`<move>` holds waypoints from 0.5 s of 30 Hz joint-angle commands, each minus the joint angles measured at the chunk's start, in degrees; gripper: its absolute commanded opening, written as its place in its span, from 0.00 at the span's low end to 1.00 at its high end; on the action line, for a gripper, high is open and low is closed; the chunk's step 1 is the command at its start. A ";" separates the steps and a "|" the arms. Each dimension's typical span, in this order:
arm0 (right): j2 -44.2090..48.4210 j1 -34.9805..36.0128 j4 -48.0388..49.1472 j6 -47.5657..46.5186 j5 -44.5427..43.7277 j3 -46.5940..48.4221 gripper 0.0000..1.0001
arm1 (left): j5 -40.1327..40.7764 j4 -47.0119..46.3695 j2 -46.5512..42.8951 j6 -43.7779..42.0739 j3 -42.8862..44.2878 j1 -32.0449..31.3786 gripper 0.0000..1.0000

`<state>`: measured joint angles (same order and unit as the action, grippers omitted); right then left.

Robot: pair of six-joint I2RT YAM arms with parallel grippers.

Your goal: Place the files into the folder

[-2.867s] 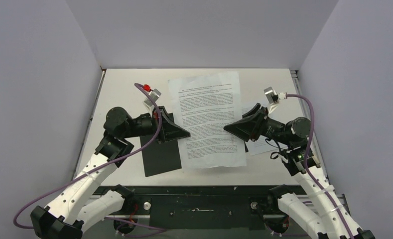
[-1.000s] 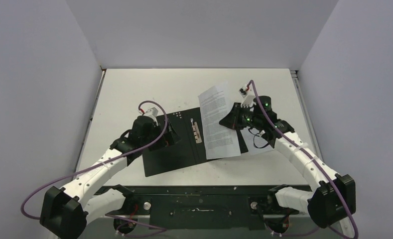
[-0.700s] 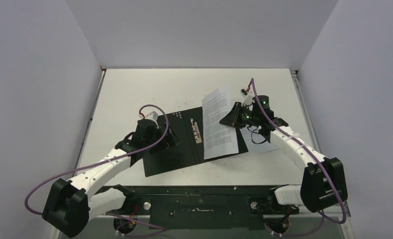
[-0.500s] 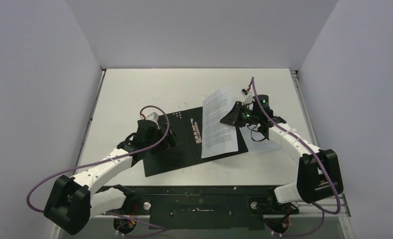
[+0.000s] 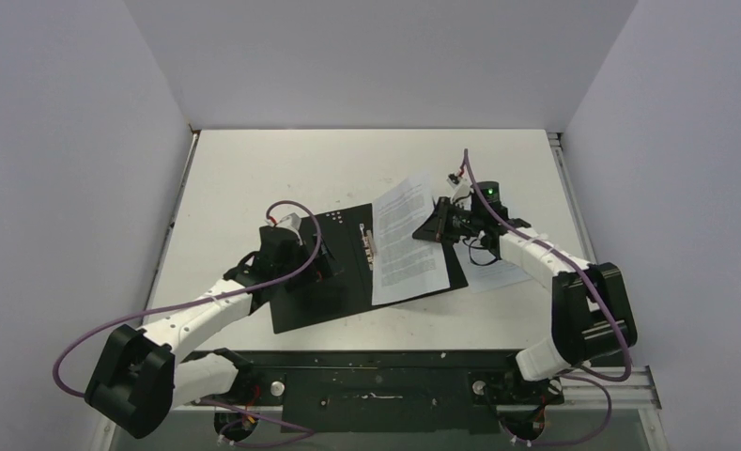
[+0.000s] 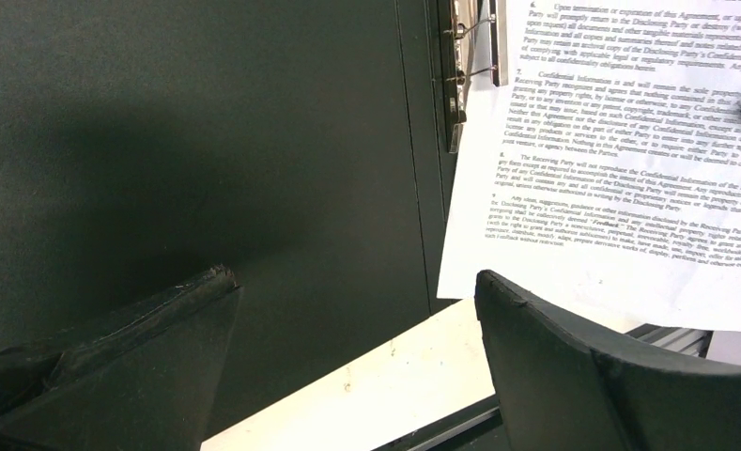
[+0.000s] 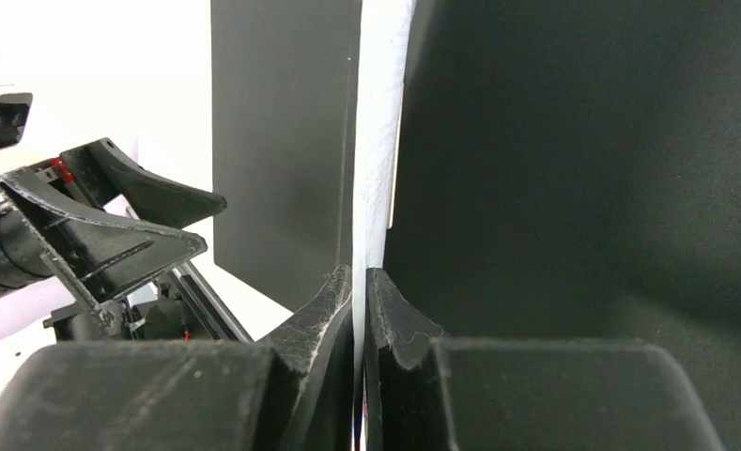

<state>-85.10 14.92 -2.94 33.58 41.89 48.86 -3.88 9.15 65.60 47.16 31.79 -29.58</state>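
while the folder [image 5: 347,289] lies open on the white bench [image 5: 254,169] with its black inside turned up, a printed file sheet [image 5: 406,252] is held over its right half. the sheet is gripped at its right edge by the jaws of the right arm [image 5: 528,250], which are pressed together on the paper. in the right wrist view the sheet [image 7: 378,141] is seen edge-on, running straight out from between the closed jaws. the sheet is turned slightly askew to the folder, and its near corner overhangs the folder's near edge. its left edge reaches the metal spine clip [image 5: 370,246]. whether it is tucked under the clip cannot be told.

the jaws of the left arm [image 5: 197,310] are spread wide apart over the left half of the folder, and nothing is held between them. in the left wrist view the black inside [image 6: 207,122], the clip [image 6: 460,66] and the dense text of the sheet [image 6: 620,169] are seen beyond the two fingers [image 6: 141,376].

a second printed sheet [image 5: 494,275] lies flat on the bench just right of the folder, partly hidden under the right arm.
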 commanded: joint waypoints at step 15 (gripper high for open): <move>-5.21 1.17 -4.54 -10.95 -3.08 6.73 0.05 | -3.45 -4.90 1.06 -2.38 -0.06 -0.21 0.96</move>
<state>-89.54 15.46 -6.20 27.27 40.91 52.40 -6.26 7.11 66.65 45.87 31.75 -29.58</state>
